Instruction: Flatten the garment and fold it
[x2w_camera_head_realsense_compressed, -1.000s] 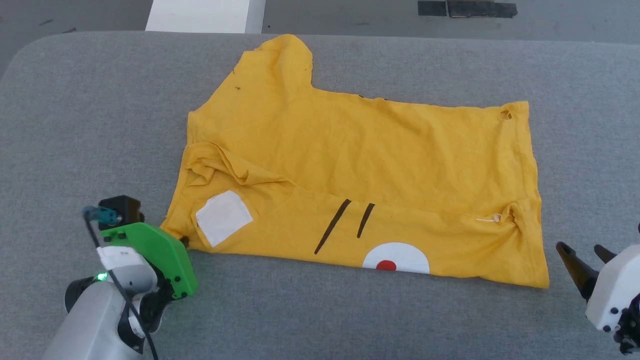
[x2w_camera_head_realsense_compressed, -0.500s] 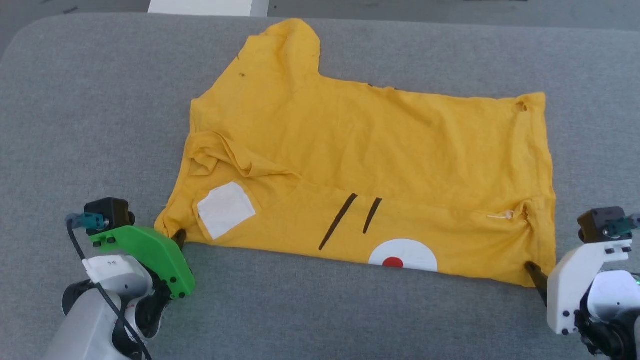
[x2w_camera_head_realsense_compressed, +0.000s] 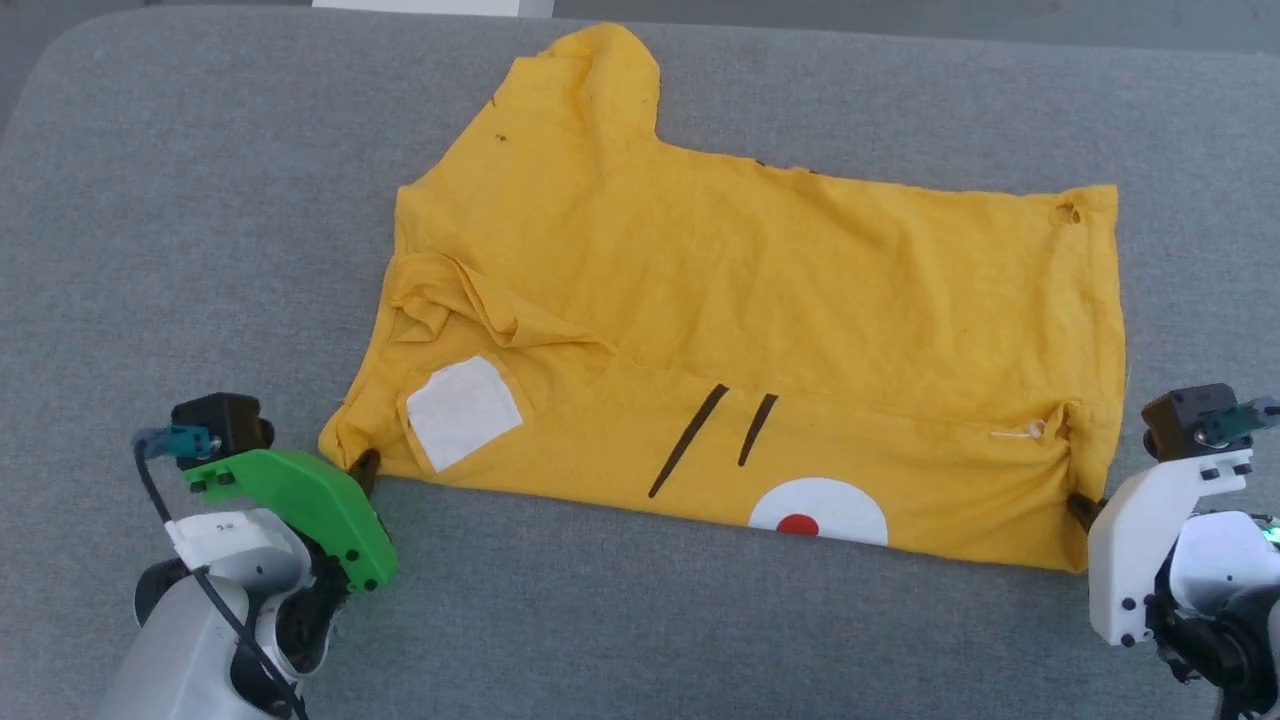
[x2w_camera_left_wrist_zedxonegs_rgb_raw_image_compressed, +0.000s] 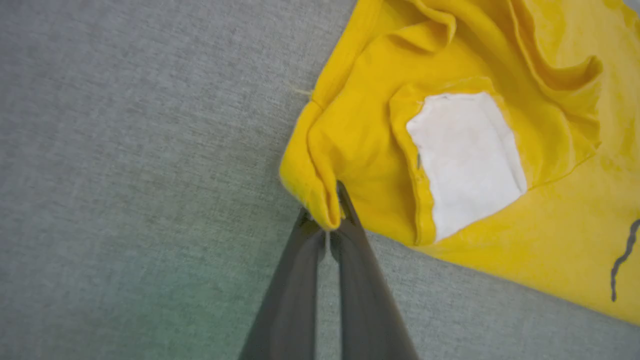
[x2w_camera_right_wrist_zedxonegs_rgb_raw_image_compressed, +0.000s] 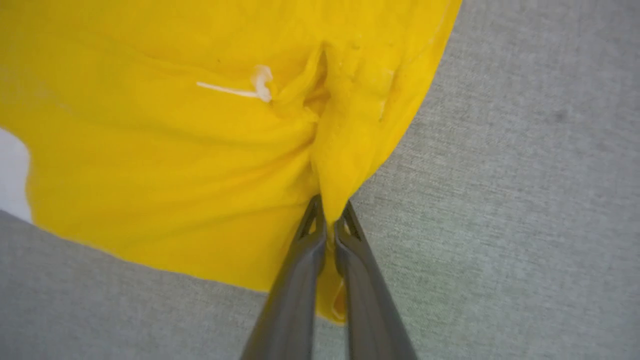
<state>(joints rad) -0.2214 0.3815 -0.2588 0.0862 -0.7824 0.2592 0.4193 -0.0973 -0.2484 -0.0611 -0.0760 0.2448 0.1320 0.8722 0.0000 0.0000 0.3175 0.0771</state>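
Right, head view first: garment (x2w_camera_head_realsense_compressed: 780, 300) lies mostly flat on the grey padded surface (x2w_camera_head_realsense_compressed: 200, 200), near edge folded over onto itself. One sleeve (x2w_camera_head_realsense_compressed: 600, 90) points to the far side. A bunched fold (x2w_camera_head_realsense_compressed: 470, 310) sits on the left part, just above the white square patch (x2w_camera_head_realsense_compressed: 463, 412). Two black stripes (x2w_camera_head_realsense_compressed: 700, 445) run mid-front, with the white oval (x2w_camera_head_realsense_compressed: 818, 512) and its red spot (x2w_camera_head_realsense_compressed: 797, 524) right at the near edge. Small hole (x2w_camera_head_realsense_compressed: 1070, 212) at the far right corner. Left gripper (x2w_camera_head_realsense_compressed: 365, 468) is at the near left corner and right gripper (x2w_camera_head_realsense_compressed: 1080, 508) at the near right corner. The green housing (x2w_camera_head_realsense_compressed: 300, 510) and white housing (x2w_camera_head_realsense_compressed: 1135, 560) cover most of the fingers, so only the dark tips show against the cloth.

Left wrist view: left gripper (x2w_camera_left_wrist_zedxonegs_rgb_raw_image_compressed: 327, 217) is clamped on the rolled corner of the garment (x2w_camera_left_wrist_zedxonegs_rgb_raw_image_compressed: 370, 135), with cloth pinched between the tips. The white square patch (x2w_camera_left_wrist_zedxonegs_rgb_raw_image_compressed: 470, 160) is just beside it, under a raised flap. Grey padded surface (x2w_camera_left_wrist_zedxonegs_rgb_raw_image_compressed: 125, 150) is to the left.

Right wrist view: right gripper (x2w_camera_right_wrist_zedxonegs_rgb_raw_image_compressed: 330, 220) is clenched on a puckered corner of the garment (x2w_camera_right_wrist_zedxonegs_rgb_raw_image_compressed: 150, 165), and a bit of cloth pokes out lower down between the fingers. A white thread (x2w_camera_right_wrist_zedxonegs_rgb_raw_image_compressed: 235, 89) lies near the pucker. Grey padded surface (x2w_camera_right_wrist_zedxonegs_rgb_raw_image_compressed: 525, 200) is to the right.
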